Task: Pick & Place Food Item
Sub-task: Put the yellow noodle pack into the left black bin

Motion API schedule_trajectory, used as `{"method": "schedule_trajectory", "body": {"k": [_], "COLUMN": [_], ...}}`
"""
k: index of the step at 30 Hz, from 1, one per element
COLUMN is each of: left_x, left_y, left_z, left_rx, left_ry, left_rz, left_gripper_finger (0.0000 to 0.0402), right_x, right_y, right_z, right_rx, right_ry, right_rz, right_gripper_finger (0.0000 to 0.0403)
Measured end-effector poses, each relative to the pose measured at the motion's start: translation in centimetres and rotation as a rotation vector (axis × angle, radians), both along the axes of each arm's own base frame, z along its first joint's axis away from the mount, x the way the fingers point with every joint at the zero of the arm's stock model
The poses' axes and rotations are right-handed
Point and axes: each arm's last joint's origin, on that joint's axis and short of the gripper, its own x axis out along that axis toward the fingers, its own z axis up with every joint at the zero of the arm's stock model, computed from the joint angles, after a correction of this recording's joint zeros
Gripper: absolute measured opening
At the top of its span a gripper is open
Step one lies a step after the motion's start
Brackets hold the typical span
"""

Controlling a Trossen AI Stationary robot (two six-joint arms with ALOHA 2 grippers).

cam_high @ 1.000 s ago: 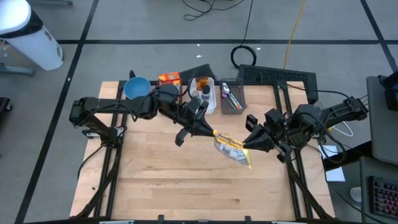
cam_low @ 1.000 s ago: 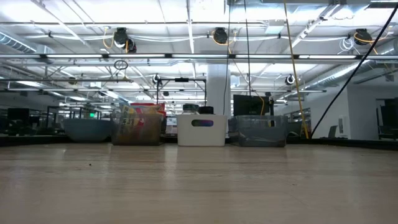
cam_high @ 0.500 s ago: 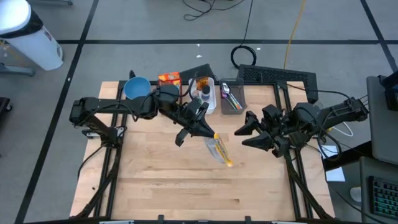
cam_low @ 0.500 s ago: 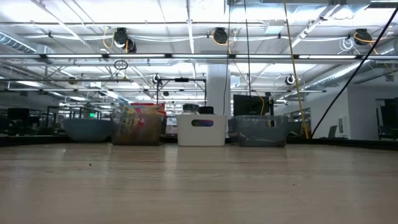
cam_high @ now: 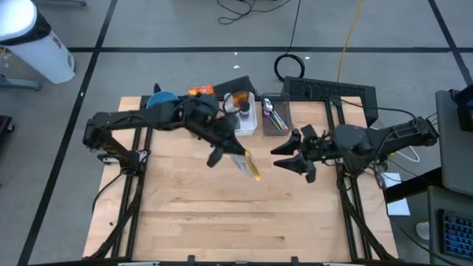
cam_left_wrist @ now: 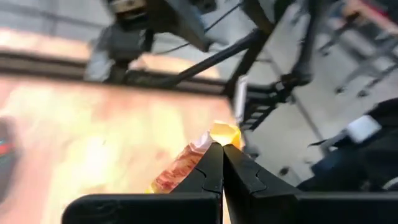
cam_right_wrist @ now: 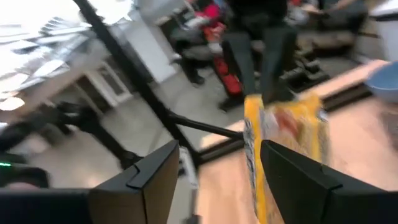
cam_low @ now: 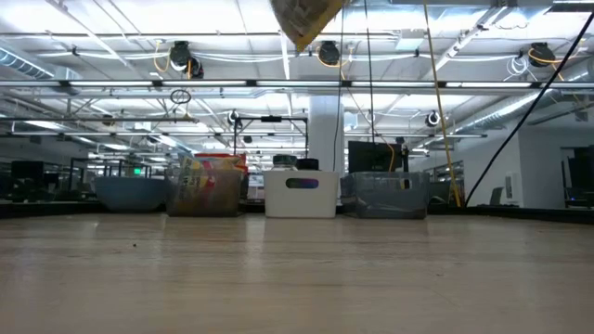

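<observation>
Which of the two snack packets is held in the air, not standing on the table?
The yellow packet, shut in the left tool above mid-table. The orange packet stands at the far edge beside the bins.

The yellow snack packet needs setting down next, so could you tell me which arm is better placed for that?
Left. The left gripper is shut on the yellow snack packet, holding it above the wooden table. The right gripper is open, apart from it.

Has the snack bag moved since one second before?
Yes. Held by the left claw, the snack bag moved left, toward the white bin, away from the right claw.
</observation>
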Motion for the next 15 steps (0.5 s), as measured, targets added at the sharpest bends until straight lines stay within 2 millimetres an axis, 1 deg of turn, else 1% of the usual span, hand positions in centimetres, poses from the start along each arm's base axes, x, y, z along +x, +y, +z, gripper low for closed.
{"method": "schedule_trajectory", "body": {"k": [4,9,15], "left_x": [-1.6,-3.7,-6.0], "left_y": [1.3,2.7,4.3], "left_z": [1.1,1.2,0.8], "left_rx": [0.042,0.107,0.135], "left_ry": [0.125,0.322,0.533], "left_rz": [0.083,0.186,0.262], "left_gripper_finger": [0.0,0.0,0.0], "right_x": [0.8,1.8,2.2], "right_y": [-0.5,-0.9,-1.2], "right_z": [-0.8,-1.5,-1.8], "right_rx": [-0.028,-0.033,-0.047], "right_ry": [0.051,0.082,0.097], "right_rz": [-0.033,-0.058,-0.061], "right_gripper_finger": [0.0218,0.0219,0.0214]}}
